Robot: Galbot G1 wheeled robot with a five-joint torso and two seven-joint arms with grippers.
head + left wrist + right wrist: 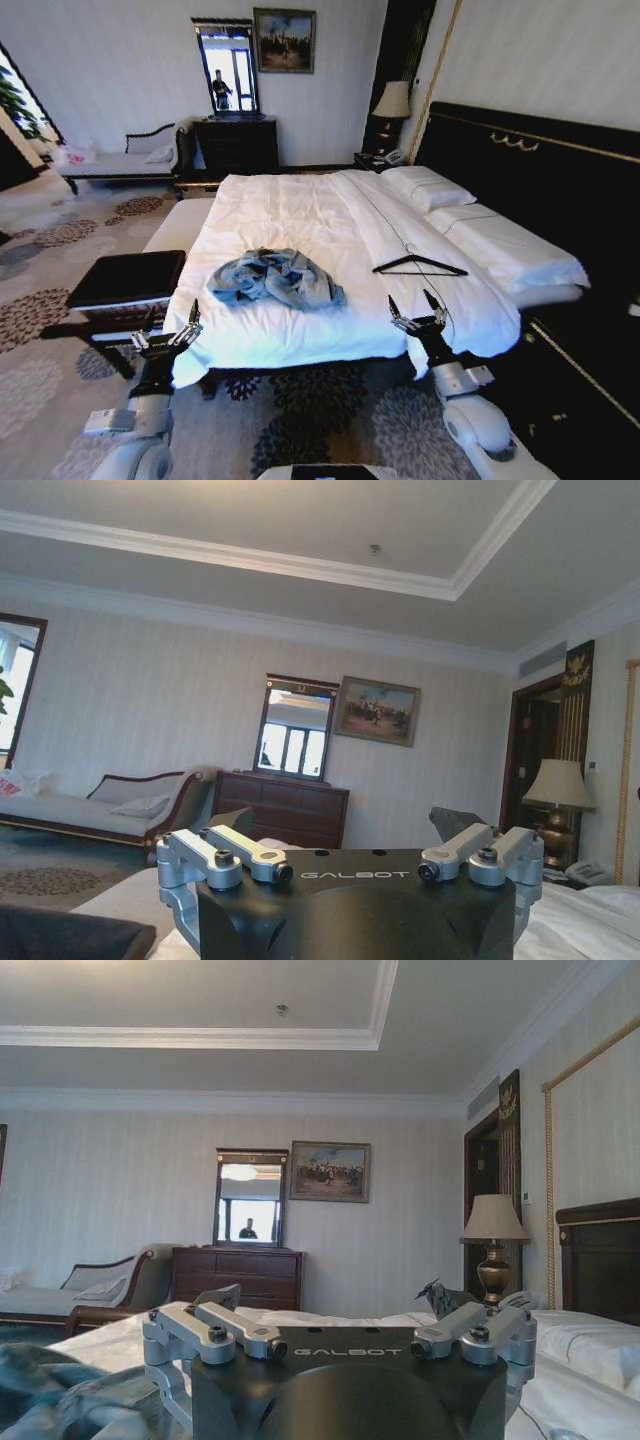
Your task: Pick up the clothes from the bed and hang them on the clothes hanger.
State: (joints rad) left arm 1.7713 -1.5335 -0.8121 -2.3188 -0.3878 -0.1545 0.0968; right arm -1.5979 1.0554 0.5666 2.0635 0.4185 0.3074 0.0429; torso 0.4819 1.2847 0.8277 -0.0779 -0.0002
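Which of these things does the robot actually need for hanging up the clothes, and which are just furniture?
Needed: denim jacket, crumpled on the bed; black clothes hanger beside it; left claw and right claw, both open.

Just there: dresser, mirror, lamp, dark bench, chaise.

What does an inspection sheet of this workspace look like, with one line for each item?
Surface: bed, white sheets, pillows by the black headboard.
Job's things: denim jacket crumpled on the bed near the foot edge; clothes hanger flat on the sheet, apart from the jacket, towards the robot's right.
Clutter: nothing seen on the bed.
Grippers: left gripper open, at the bed's foot edge; right gripper open, near the hanger; both empty.
Cables: thin dark line across the sheet to the hanger; cannot tell what it is.
Surroundings: dark bench, chaise longue, dresser with mirror, lamp.
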